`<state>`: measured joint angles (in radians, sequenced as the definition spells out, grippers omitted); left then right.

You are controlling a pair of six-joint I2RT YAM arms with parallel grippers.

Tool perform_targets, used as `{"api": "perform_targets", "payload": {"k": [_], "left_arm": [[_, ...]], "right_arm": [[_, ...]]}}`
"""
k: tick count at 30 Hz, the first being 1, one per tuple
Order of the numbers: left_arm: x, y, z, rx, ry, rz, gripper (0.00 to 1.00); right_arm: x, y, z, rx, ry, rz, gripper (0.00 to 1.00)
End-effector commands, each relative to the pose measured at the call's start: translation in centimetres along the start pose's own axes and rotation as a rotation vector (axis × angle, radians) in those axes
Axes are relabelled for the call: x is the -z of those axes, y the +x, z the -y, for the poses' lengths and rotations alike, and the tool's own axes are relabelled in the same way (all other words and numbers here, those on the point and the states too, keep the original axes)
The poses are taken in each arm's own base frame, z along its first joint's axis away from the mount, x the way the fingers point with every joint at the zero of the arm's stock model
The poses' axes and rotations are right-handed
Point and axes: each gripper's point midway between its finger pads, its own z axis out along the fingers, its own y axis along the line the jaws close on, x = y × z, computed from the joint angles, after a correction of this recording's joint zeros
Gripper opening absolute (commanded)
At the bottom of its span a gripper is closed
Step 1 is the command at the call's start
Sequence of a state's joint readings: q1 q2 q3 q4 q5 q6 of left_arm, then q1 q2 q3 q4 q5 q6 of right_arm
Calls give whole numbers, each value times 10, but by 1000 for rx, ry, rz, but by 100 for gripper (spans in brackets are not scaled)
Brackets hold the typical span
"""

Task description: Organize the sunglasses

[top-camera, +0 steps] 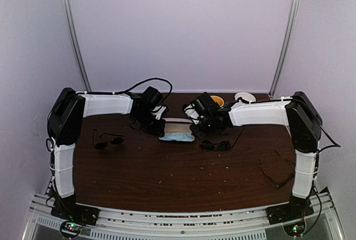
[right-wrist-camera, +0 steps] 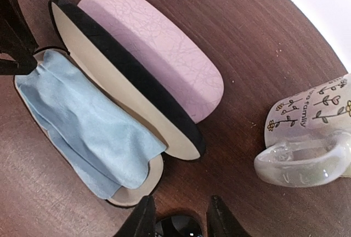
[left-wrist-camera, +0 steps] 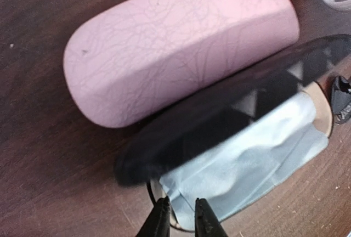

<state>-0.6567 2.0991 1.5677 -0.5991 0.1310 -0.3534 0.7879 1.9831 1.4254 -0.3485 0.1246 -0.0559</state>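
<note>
A black pair of sunglasses with dark lenses (top-camera: 108, 140) lies at the left. Another dark pair (top-camera: 216, 145) lies right of centre, and its lens (right-wrist-camera: 178, 229) shows between my right gripper's fingers. My right gripper (top-camera: 207, 131) (right-wrist-camera: 180, 218) is open and hovers just over it. A thin-framed pair (top-camera: 278, 172) lies at the right. My left gripper (top-camera: 159, 127) (left-wrist-camera: 181, 215) is nearly shut at the end rim of an open black case (left-wrist-camera: 219, 122), with a corner of the blue cloth (left-wrist-camera: 252, 154) between the tips.
A closed pink case (left-wrist-camera: 175, 45) (right-wrist-camera: 159, 45) lies right behind the open black case (top-camera: 177, 131) (right-wrist-camera: 126, 83). A clear flower-printed mug (right-wrist-camera: 307, 138) stands upright to the right. An orange object (top-camera: 217, 100) and a white dish (top-camera: 245, 96) sit at the back edge.
</note>
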Motion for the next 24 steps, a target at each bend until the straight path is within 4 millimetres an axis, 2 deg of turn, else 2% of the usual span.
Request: {"api": "perform_targets", "payload": {"k": [1,13,18,24], "left_arm": [[27,-12,5,5,0,81,21],[62,-3,6,4,-5,166,38],[82,3,6,2,2,222,41],[106,13,7,-23,-1,292,41]], "right_arm": [[27,-2,5,-36,10,30,34],[84,13,20,-116,41,82,36],[120,20,38,-172,94,142,38],[168,20,71,-252,208,267,42]]}}
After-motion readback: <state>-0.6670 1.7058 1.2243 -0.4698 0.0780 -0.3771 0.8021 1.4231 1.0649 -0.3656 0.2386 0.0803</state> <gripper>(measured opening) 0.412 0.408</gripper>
